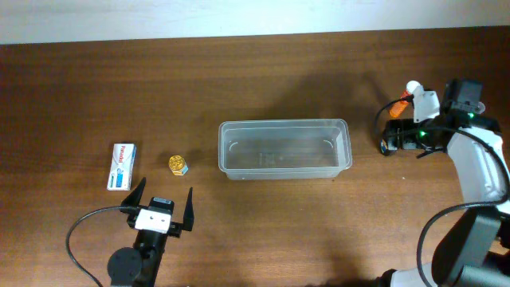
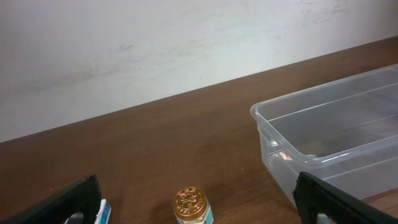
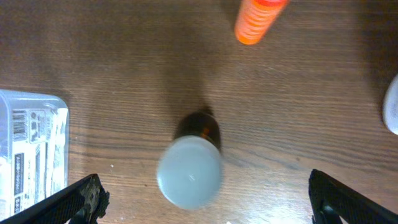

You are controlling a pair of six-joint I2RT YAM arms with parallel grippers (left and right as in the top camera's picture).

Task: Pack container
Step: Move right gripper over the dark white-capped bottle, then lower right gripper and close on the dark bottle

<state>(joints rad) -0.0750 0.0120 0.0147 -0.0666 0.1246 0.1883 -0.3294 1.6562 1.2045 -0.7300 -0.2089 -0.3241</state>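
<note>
Overhead, container: the clear container (image 1: 284,149) lay mid-table, open side up, its long axis running left to right.
Overhead, left gripper: the left gripper (image 1: 163,195) was spread wide and held nothing, near a white-and-blue box (image 1: 121,166) and a gold-capped bottle (image 1: 178,165).
Left wrist, extra: showed the container's rounded near corner and rim, to the right of the bottle.
Right wrist, right gripper: the right gripper (image 3: 200,186) was wide apart, with a white-capped brown bottle (image 3: 191,168) standing between the fingers, touching neither.
Right wrist, extra: an orange tube (image 3: 258,18) lay beyond, and a barcode label (image 3: 28,155) showed at the left edge.
</note>
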